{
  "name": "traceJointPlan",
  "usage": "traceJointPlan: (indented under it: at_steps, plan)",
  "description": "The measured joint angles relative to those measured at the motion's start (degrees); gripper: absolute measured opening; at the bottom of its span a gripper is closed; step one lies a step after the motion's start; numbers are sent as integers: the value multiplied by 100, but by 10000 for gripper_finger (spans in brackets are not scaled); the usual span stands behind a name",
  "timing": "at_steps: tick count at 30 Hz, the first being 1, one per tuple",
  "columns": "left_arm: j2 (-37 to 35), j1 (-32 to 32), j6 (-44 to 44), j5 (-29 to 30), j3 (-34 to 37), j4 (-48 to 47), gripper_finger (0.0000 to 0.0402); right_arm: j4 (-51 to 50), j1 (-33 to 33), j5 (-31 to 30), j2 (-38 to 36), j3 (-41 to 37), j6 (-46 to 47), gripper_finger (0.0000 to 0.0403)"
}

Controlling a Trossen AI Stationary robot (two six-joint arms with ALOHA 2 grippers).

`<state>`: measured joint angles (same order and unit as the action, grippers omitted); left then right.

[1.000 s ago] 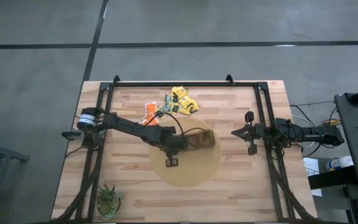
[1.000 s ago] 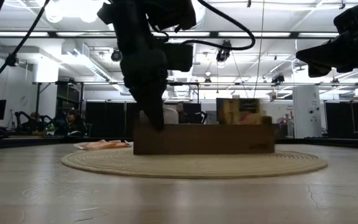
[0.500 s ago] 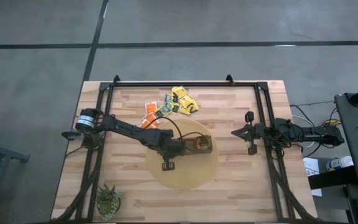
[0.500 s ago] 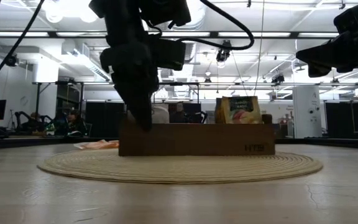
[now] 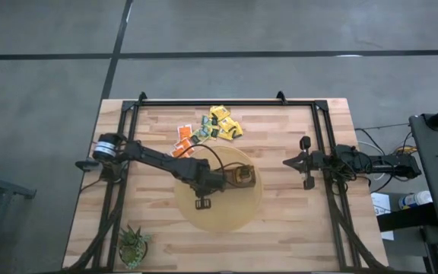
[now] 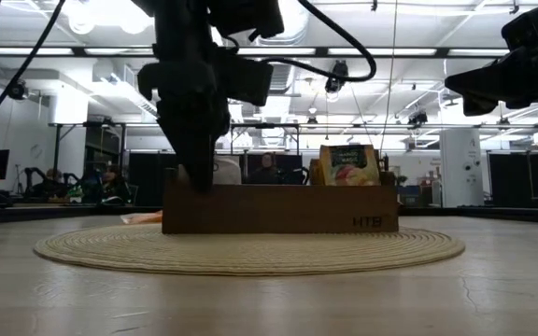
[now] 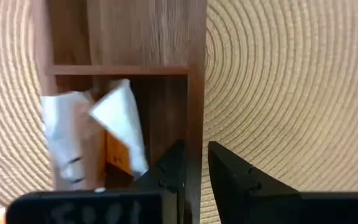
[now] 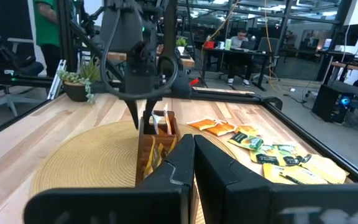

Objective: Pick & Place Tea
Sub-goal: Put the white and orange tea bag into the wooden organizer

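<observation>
Sachets (image 5: pixel 213 128): roughly ten loose.

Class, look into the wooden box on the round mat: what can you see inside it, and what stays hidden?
In the brown box, one compartment holds tea sachets, white and orange, leaning upright. The left gripper is opening around that compartment's side wall. The next compartment looks empty; the rest lies out of view or under the arm.

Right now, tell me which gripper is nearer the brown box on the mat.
Left. The left gripper straddles one wall of the brown box, one finger inside, one outside. The right gripper hangs well off to the box's side, beyond the woven mat.
</observation>
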<state>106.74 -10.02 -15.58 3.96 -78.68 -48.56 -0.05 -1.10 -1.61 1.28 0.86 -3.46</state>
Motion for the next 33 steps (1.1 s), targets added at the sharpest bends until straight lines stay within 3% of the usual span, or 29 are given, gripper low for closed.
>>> traceJointPlan:
  at_steps: [33]
  plan:
    - [-11,7,16,40,-28,103,67,0,-2,0,2,0,0,9]
